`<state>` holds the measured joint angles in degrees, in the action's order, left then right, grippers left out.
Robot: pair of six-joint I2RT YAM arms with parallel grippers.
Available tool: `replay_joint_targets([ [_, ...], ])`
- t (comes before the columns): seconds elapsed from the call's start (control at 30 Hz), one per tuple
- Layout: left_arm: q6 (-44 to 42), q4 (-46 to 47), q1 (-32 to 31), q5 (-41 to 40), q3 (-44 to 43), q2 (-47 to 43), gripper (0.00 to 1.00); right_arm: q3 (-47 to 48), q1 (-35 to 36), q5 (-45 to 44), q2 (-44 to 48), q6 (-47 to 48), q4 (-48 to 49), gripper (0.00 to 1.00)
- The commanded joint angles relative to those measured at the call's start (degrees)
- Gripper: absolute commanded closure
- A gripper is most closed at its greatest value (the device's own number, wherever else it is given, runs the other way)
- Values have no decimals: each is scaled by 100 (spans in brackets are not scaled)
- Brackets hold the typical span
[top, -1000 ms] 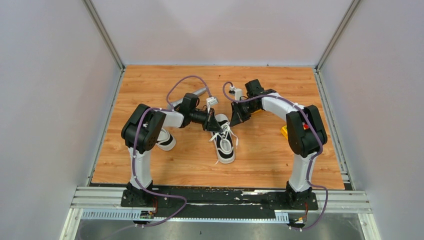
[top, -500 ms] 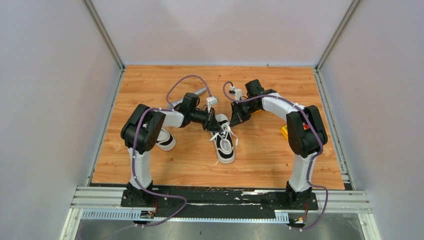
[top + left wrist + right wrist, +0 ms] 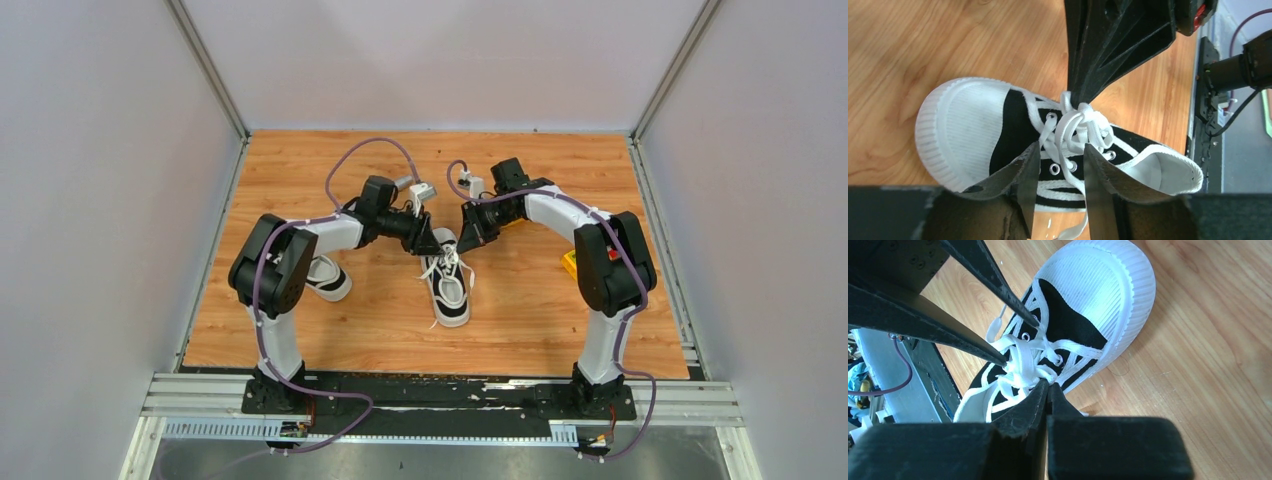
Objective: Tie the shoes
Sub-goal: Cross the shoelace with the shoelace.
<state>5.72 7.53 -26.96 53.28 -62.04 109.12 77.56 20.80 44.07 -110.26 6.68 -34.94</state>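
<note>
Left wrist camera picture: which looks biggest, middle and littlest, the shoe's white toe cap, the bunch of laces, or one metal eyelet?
1. white toe cap, biggest
2. bunch of laces, middle
3. metal eyelet, littlest

All three sit on one shoe, so nearness to the camera hardly changes this order.

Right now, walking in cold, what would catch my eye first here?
A black-and-white sneaker lies in the middle of the wooden table. The right gripper pinches its white laces, while the left gripper stands open astride them. A second sneaker lies partly behind the left arm.
</note>
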Motion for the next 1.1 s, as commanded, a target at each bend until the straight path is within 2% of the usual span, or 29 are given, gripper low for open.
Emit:
replay_joint_targets([
  [0.0,-273,-459,23,-392,-141,-498,54,-38,-28,14,267,-249,60,100],
  [0.23,62,-549,-97,-782,92,-1136,52,-33,-30,-161,264,-619,110,100],
  [0.37,1006,-655,-256,-1075,21,-1221,49,-13,-29,-170,255,-633,126,100],
  [0.5,1667,-1257,-440,-1739,-141,-1277,48,-36,-27,-198,259,-633,123,100],
  [0.63,1849,-1672,-530,-2174,-223,-1312,47,-61,-21,-147,246,-868,138,100],
  [0.9,2291,-1191,-544,-1797,-287,-980,57,-39,-23,-111,206,-896,154,100],
  [1.07,2424,-1106,-546,-1718,-394,-803,59,-56,-19,-110,214,-896,161,100],
])
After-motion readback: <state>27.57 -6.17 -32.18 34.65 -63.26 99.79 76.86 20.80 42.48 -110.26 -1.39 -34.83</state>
